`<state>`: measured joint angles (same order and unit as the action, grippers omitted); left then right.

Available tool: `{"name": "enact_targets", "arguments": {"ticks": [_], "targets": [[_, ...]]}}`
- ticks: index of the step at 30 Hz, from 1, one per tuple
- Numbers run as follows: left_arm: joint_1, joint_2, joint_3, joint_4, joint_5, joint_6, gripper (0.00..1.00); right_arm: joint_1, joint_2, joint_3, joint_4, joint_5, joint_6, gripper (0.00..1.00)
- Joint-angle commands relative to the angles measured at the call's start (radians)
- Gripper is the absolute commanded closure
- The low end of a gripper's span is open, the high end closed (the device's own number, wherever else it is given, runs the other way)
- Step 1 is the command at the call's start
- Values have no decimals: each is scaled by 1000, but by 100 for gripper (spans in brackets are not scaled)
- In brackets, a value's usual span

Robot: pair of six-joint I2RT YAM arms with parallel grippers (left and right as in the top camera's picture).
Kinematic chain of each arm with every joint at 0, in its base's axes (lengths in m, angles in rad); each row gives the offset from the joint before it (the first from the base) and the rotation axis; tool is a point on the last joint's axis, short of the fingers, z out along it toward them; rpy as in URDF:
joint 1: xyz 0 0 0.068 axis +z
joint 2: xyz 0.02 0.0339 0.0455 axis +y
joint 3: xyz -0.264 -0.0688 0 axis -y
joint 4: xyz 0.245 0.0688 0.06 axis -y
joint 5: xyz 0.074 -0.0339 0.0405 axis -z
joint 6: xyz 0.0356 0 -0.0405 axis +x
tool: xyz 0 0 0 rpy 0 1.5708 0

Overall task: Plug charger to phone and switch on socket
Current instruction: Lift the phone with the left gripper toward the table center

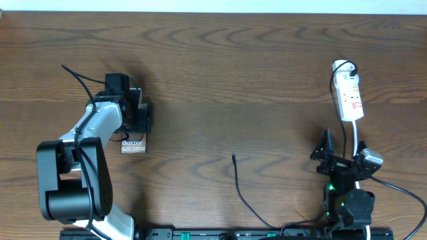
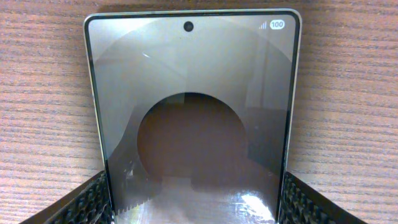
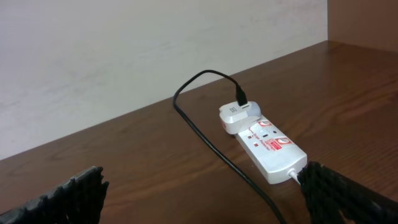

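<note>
Now the left gripper [image 2: 199,205] is clamped on the phone [image 2: 193,81]: in the left wrist view its two black fingers [image 2: 93,200] press against the two long edges of the slab. The phone lies flat on the left part of the brown table [image 1: 220,67], screen up, with a small "100" mark in one corner of the glass. From overhead, the end with the white "Galaxy S25 Ultra" lettering sticks out below the gripper.

The charger [image 1: 241,190] lies loose near the middle of the table. Its plug tip [image 1: 233,157] is free, well apart from the phone and from both grippers.

The socket [image 3: 267,146] lies at the far right side of the table. The outlet at its far end holds a white adapter [image 3: 239,115], and a black cable is plugged into this adapter and loops back toward the right arm. A white cord [image 3: 291,175] leaves the near end of the strip. I cannot tell whether its red-marked switches are on or off.

The right gripper [image 3: 202,186] hangs near the socket with its fingers wide apart, holding nothing.
</note>
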<state>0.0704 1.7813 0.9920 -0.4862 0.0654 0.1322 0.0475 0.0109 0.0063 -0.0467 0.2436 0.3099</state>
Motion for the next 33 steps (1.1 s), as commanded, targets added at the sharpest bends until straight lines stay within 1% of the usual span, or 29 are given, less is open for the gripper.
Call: {"name": "enact_targets", "arguments": {"ticks": [1,6,11,14,17,19,21,22,25,29,33], "targets": [[3,-80,26,1,6,5,93,6,-6,-1,-4,12,-4,1],[3,-187,26,-14,6,-3,93,6,-6,-1,-4,12,-4,1],[3,-247,26,-60,16,-71,93,6,-6,-1,-4,12,-4,1],[3,-262,26,-89,108,-101,93,6,-6,-1,-4,12,-4,1],[3,-263,26,-112,236,-154,93,6,-6,-1,-4,12,-4,1],[3,-263,26,-120,355,-212,93,6,-6,-1,-4,12,-4,1],[3,-263,26,-119,440,-281,93,6,-6,-1,-4,12,-4,1],[3,-263,27,-119,487,-372,93,6,-6,-1,-3,12,-4,1],[3,-263,27,-119,558,-528,93,6,-6,-1,-4,12,-4,1],[3,-263,27,-99,699,-683,93,6,-6,-1,-4,12,-4,1],[3,-263,27,-34,855,-832,93,6,-6,-1,-3,12,-4,1]]}}
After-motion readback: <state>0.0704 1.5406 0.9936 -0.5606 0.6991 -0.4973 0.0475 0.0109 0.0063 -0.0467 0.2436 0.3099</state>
